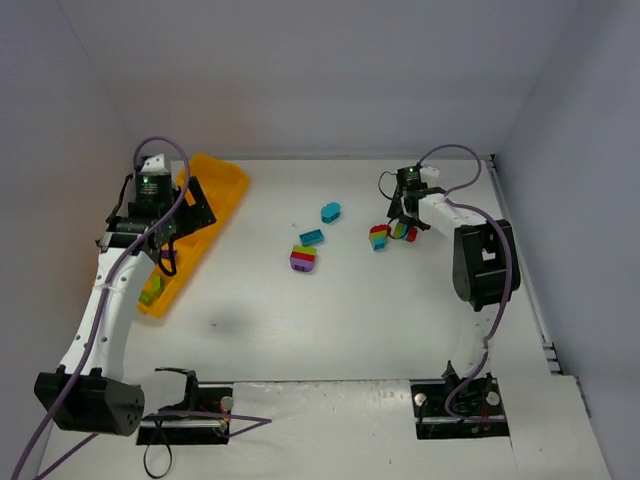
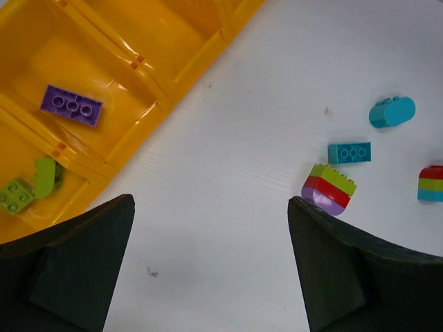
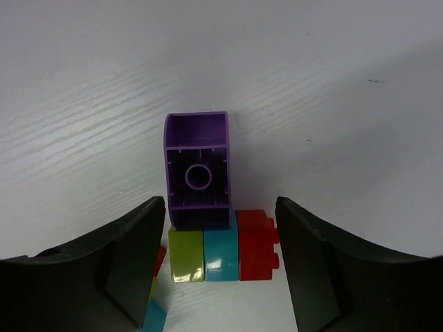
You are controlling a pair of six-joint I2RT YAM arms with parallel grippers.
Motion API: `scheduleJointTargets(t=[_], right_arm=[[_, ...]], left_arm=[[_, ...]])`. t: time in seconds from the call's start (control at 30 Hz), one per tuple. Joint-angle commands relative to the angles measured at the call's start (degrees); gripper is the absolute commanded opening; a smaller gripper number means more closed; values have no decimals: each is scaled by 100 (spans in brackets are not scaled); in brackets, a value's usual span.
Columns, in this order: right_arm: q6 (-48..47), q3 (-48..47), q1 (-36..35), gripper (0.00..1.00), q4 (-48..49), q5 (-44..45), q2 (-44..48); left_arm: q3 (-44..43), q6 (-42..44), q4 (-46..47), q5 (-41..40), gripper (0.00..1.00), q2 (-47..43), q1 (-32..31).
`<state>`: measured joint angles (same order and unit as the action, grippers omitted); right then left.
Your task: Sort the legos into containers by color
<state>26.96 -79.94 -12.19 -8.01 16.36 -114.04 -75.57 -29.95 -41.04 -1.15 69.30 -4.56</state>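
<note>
Left gripper [image 2: 210, 206]: we find its jaws wide apart, empty.
Right gripper [image 3: 220, 207]: astride brick stack [image 3: 221, 252], toward table's [image 1: 400, 330] far right corner; grip, we cannot tell.
Tray [image 2: 173, 34]: table's left edge; holds purple brick [image 2: 71, 106] and green bricks [image 2: 28, 187].

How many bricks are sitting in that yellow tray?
3 visible: a purple brick in one compartment, and a lime square brick beside a lime curved piece in the next compartment. Parts of the tray are out of view, so more may be hidden.
</note>
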Motion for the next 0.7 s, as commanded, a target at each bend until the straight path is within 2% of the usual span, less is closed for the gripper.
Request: scheduleJointTargets(t=[0.0, 0.07, 0.1, 0.17, 0.2, 0.27, 0.3, 0.33, 0.47, 0.67], right_arm=[[-15, -259, -12, 60, 326, -36, -31], [-147, -189, -3, 54, 475, -28, -57], [-208, -154, 6, 45, 537, -19, -31], [-366, -92, 6, 36, 695, -19, -13], [-428, -66, 6, 25, 748, -45, -13], [-586, 48, -3, 14, 931, -124, 74], [-639, 110, -29, 3, 1072, -159, 118], [-709, 180, -38, 0, 1143, -212, 197], [-1174, 733, -319, 0, 1818, -440, 1125], [-1931, 1911, -855, 0, 2715, -1765, 2786]], left_arm=[[165, 315, 87, 123, 85, -390, -1], [323, 332, 148, 439, 85, -513, -1], [350, 341, 166, 518, 85, -540, -10], [403, 359, 219, 642, 85, -610, -10], [429, 367, 245, 738, 85, -628, -19], [482, 376, 324, 835, 85, -689, -19], [508, 376, 350, 940, 85, -698, -28], [526, 385, 386, 1028, 85, -707, -36], [526, 324, 701, 1651, 85, -637, -72], [438, 17, 1368, 2617, 85, -479, -256]])
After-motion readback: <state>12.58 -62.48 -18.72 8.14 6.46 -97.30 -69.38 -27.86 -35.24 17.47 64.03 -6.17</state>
